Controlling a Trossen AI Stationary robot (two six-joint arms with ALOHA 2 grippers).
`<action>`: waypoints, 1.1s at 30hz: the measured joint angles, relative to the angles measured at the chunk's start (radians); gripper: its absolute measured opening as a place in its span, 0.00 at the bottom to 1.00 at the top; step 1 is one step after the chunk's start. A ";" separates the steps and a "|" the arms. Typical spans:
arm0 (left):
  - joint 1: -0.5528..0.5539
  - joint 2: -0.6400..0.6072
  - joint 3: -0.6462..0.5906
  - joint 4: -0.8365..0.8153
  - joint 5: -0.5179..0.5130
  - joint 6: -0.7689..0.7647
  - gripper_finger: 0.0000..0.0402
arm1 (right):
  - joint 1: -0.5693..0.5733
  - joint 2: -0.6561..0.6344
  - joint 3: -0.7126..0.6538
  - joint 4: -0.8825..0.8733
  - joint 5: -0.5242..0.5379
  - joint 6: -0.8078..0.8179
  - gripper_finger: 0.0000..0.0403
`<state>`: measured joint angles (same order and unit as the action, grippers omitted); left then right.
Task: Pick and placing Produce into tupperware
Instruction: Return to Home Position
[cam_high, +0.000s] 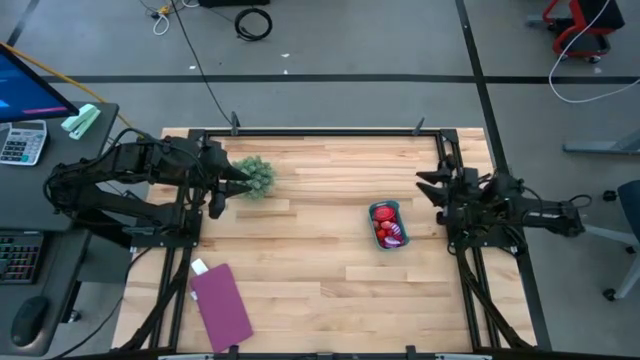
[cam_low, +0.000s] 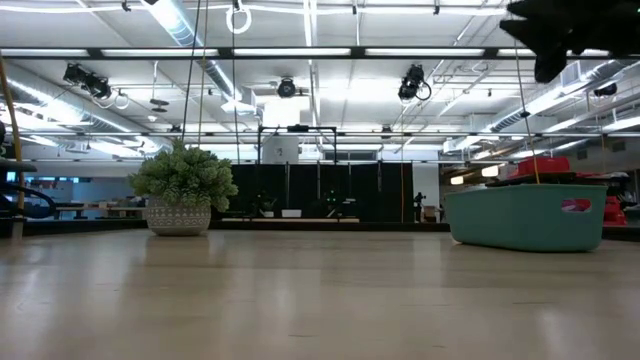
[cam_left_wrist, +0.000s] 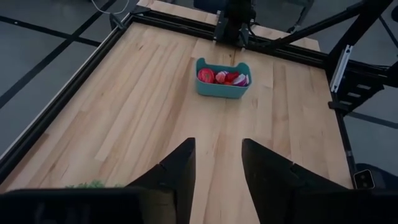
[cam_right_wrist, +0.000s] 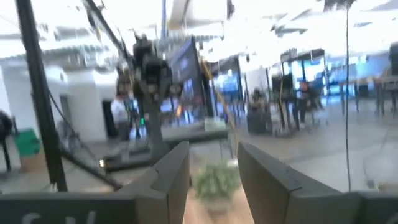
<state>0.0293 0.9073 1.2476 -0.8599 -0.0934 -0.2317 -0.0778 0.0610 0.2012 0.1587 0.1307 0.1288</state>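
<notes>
The teal tupperware stands on the table's right half, with red and pink produce lying inside it. The left wrist view shows the tub and its fruits from afar; the low view shows the tub's side. My left gripper is open, raised at the far left by the leafy clump. My right gripper is open, raised at the table's right edge, apart from the tub.
A bushy green plant in a pot stands far left, right beside my left gripper. A flat purple rectangle with a small white piece lies near the left front corner. Bare wood lies between the plant and the tub.
</notes>
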 joint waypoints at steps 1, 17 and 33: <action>0.000 0.000 0.000 0.000 0.000 0.000 0.34 | -0.001 -0.022 0.001 0.000 -0.009 0.000 0.36; 0.000 0.000 0.001 0.026 0.000 0.008 0.38 | 0.000 -0.050 -0.191 0.178 -0.060 0.082 0.36; 0.000 0.002 0.001 0.068 -0.005 0.034 0.34 | 0.002 -0.041 -0.191 0.045 -0.055 0.113 0.36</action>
<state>0.0292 0.9096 1.2488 -0.7923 -0.0984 -0.1976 -0.0757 0.0196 0.0101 0.2039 0.0761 0.2419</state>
